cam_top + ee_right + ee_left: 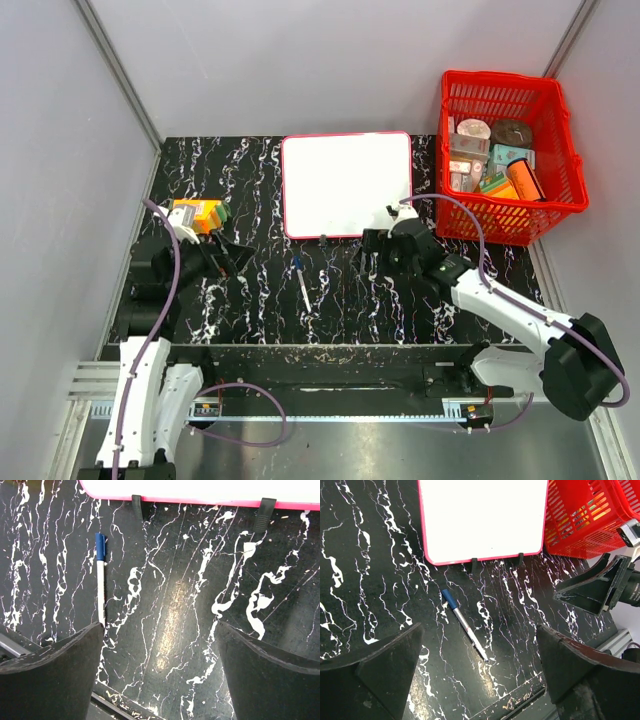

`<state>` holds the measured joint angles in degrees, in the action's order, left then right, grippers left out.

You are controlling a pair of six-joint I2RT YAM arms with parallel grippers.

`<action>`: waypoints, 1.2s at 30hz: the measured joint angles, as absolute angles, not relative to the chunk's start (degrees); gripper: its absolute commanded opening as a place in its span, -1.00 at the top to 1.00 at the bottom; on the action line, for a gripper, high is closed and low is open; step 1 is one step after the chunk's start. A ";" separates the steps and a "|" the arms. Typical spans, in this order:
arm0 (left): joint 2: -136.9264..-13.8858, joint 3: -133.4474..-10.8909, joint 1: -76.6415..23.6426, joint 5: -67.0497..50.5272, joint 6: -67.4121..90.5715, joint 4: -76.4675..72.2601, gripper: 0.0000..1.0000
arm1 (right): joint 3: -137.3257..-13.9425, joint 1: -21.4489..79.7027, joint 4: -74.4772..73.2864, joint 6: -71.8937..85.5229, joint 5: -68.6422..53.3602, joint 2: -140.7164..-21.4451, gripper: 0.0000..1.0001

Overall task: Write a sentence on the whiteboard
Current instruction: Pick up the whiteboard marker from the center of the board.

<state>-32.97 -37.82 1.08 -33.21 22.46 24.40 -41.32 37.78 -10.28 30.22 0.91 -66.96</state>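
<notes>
Judging by the blank whiteboard (pixel 346 185), lying flat at the far middle of the black table (pixel 250 300), no writing has been done and the whole sentence is left to be written. The blue-capped marker (pixel 303 282) is seen lying loose on the table, near the board's front edge, between the two arms. The left pincer (pixel 224 256) and the right pincer (pixel 160 626) are both spread wide apart, nothing being held or touched by either

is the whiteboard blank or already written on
Blank: the whiteboard shows plain white inside its pink frame in the top and left wrist views, with no marker strokes on it.
</notes>
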 measured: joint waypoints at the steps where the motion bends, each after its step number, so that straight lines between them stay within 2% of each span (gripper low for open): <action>1: -32.53 -37.82 1.08 -33.10 22.46 24.40 -0.98 | -41.50 37.78 -10.44 30.22 0.58 -67.09 -0.99; 5: -29.56 -37.82 1.08 -32.82 22.46 24.34 -0.98 | -42.76 38.11 -10.79 30.22 -1.10 -67.79 -1.00; 15: -22.79 -37.41 1.08 -31.53 22.46 23.38 -0.98 | -51.20 48.38 -12.36 30.06 -0.71 -75.68 -0.76; 19: -20.73 -37.19 1.08 -31.40 22.39 23.11 -0.98 | -56.03 54.43 -12.84 30.55 0.54 -83.35 -0.62; 25: -18.57 -37.12 1.08 -31.29 22.17 22.50 -0.98 | -65.25 59.64 -16.25 31.33 4.01 -96.64 -0.29; 26: -18.55 -37.12 1.08 -31.29 22.17 22.48 -0.98 | -66.85 59.72 -17.06 31.40 4.84 -98.63 -0.19; 29: -18.55 -37.04 1.08 -31.27 22.17 22.48 -0.98 | -70.37 59.64 -19.64 31.42 7.57 -102.61 -0.14; 30: -18.55 -36.99 1.08 -31.27 22.17 22.48 -0.98 | -71.16 59.64 -20.03 31.40 8.21 -103.44 0.00; 32: -18.55 -36.93 1.08 -31.27 22.09 22.48 -0.98 | -72.38 59.64 -20.53 31.27 8.97 -104.71 0.13; 36: -18.55 -36.91 1.08 -31.29 22.00 22.48 -0.98 | -74.00 59.64 -20.93 31.31 9.93 -107.00 0.16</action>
